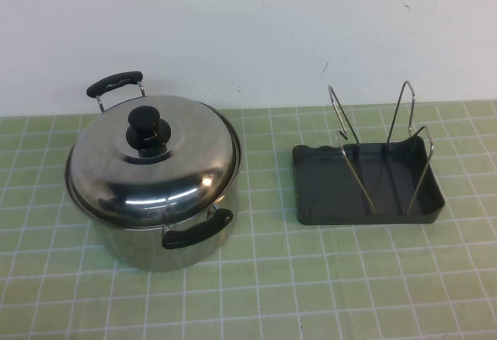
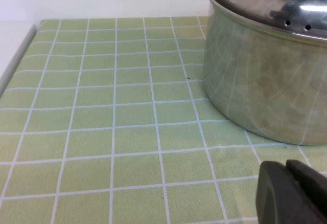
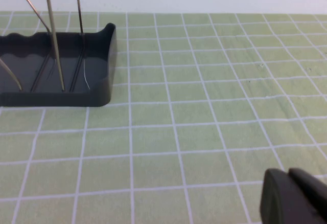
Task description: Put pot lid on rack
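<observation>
The pot lid point(image 1: 155, 165), a shiny steel dome with a black knob point(image 1: 146, 125), sits on the steel pot point(image 1: 147, 239) at the left of the table. Its edge also shows in the left wrist view point(image 2: 265, 4). The rack point(image 1: 369, 181), a dark grey tray with tall wire loops, stands at the right and shows in the right wrist view point(image 3: 56, 73). My left gripper point(image 2: 294, 191) is shut and empty, low over the cloth beside the pot. My right gripper point(image 3: 296, 196) is shut and empty, apart from the rack. Neither gripper shows in the high view.
A green checked cloth point(image 1: 272, 293) covers the table, with a white wall point(image 1: 248, 29) behind. The pot has two black handles point(image 1: 198, 230). The table's left edge point(image 2: 18, 55) shows in the left wrist view.
</observation>
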